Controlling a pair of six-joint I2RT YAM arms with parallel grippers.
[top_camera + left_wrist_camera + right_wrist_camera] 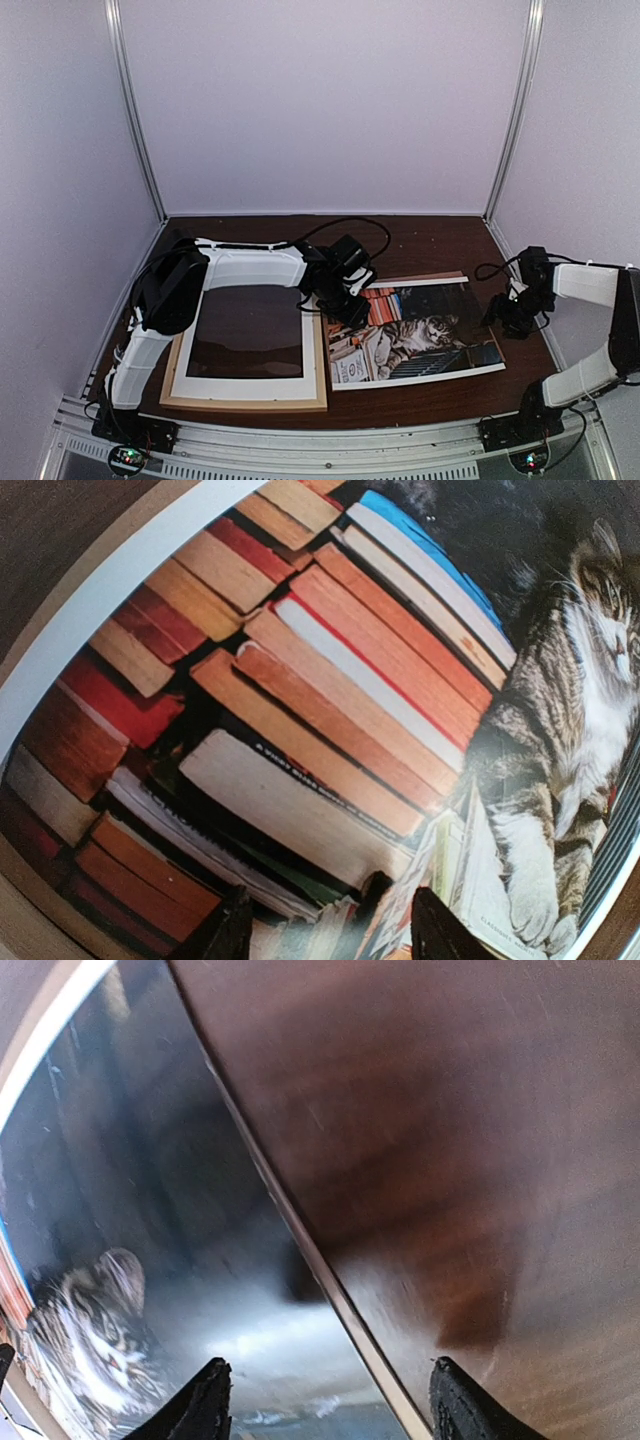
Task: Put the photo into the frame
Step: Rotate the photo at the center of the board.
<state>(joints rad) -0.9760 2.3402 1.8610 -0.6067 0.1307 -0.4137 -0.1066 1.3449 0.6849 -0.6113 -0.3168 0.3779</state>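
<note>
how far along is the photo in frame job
Done: little. The frame lies flat on the left of the table, and the photo lies face up beside it, not inside. In hand: the left gripper hovers low over the photo's books and the right gripper sits at its right edge, both open, neither gripping. Left: grasp the photo, carry it over and seat it in the frame.
</note>
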